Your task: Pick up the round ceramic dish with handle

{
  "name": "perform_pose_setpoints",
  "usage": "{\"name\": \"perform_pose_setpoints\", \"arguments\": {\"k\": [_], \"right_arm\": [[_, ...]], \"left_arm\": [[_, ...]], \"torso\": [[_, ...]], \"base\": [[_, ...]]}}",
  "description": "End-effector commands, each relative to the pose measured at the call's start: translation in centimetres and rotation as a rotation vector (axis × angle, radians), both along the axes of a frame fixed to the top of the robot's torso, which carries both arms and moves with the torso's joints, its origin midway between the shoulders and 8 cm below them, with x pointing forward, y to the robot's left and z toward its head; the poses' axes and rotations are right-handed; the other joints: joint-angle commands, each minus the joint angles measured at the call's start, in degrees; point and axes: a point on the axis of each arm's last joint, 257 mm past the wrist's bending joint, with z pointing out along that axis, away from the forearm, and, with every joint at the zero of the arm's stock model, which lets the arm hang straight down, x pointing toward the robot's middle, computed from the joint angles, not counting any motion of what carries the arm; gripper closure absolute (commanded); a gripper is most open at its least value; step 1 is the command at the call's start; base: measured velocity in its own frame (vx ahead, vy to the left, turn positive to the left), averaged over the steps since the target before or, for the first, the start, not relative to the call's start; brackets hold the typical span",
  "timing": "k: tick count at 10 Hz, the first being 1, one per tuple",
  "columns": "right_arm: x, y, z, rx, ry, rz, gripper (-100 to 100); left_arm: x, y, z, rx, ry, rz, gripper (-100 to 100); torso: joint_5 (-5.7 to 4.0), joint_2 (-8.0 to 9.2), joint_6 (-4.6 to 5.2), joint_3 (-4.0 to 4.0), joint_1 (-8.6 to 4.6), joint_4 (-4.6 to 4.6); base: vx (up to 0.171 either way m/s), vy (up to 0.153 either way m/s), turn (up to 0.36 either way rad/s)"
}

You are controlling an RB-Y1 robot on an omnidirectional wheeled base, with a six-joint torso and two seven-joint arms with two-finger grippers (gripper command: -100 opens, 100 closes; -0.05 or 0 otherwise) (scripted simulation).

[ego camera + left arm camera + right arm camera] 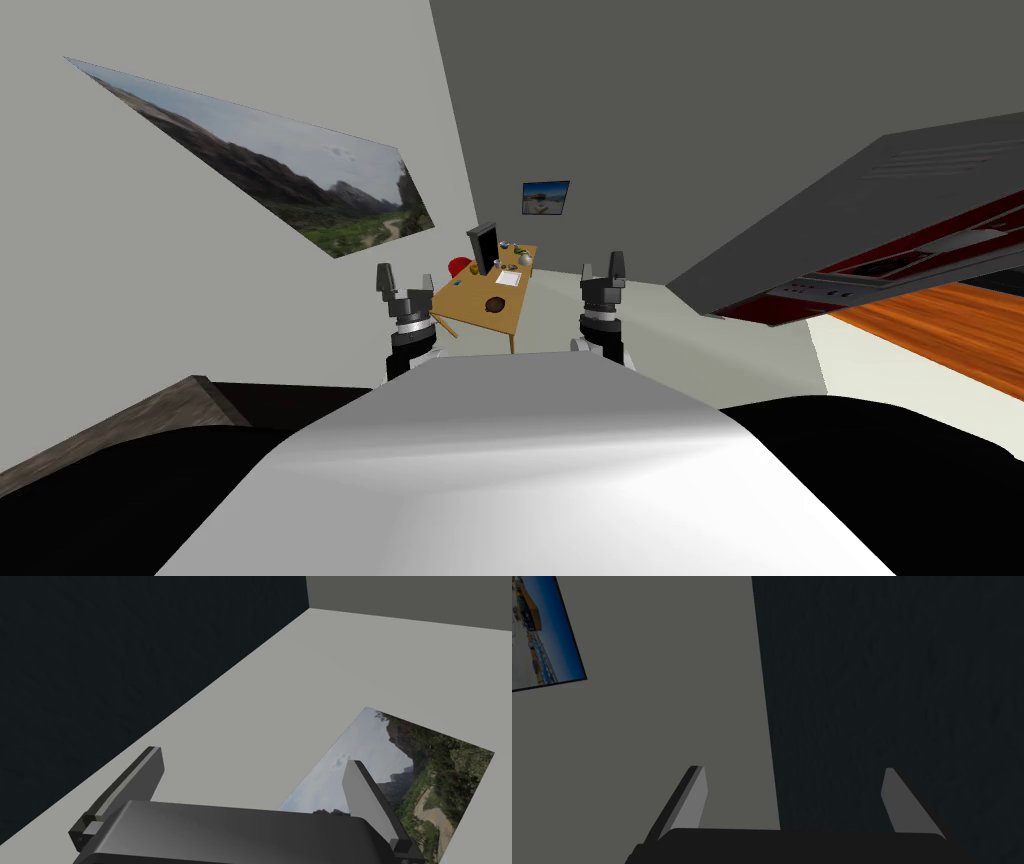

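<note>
Both upright ahead, fingers apart: left gripper (pixel 400 285) and right gripper (pixel 603 270).

Left gripper (pixel 397 288) and right gripper (pixel 603 272) point forward side by side, jaws parted

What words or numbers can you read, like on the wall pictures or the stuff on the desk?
No text can be read anywhere.
Landscape picture: hills and sky, no writing.
Small blue picture: no writing to be seen.
White sheet on the wooden desk: too small to read.
Light marks on the grey and red unit: too small to read.
</note>
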Motion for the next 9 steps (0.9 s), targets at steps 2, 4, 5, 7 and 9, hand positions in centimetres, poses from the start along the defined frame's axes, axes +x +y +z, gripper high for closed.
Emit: {"name": "perform_pose_setpoints", "arguments": {"k": [2, 4, 5, 7, 9], "right_arm": [[0.0, 0.0, 0.0, 0.000, 0.000, 0.000, 0], [0.0, 0.0, 0.0, 0.000, 0.000, 0.000, 0], [0.0, 0.0, 0.0, 0.000, 0.000, 0.000, 0], [0.0, 0.0, 0.0, 0.000, 0.000, 0.000, 0], [0.0, 0.0, 0.0, 0.000, 0.000, 0.000, 0]], "left_arm": [[1.8, -0.4, -1.6, 0.023, 0.051, -0.018, -100], [3.6, -0.6, -3.3, 0.038, 0.102, -0.029, -100], [4.7, -0.7, -4.2, 0.045, 0.132, -0.033, -100], [5.8, -0.7, -5.3, 0.051, 0.165, -0.038, -100], [8.3, -0.9, -7.6, 0.064, 0.235, -0.045, -100]], "torso": [[0.00, 0.06, 0.01, 0.03, 0.00, 0.01], [0.01, 0.15, 0.01, 0.08, 0.03, 0.03], [0.01, 0.17, 0.01, 0.10, 0.03, 0.04], [0.02, 0.19, 0.01, 0.11, 0.07, 0.04], [0.00, 0.14, 0.01, 0.08, 0.00, 0.03]], "base": [[-0.032, 0.000, -0.040], [-0.049, 0.005, -0.037], [-0.050, 0.007, -0.051], [-0.050, 0.012, -0.044], [-0.019, -0.004, -0.020]]}}
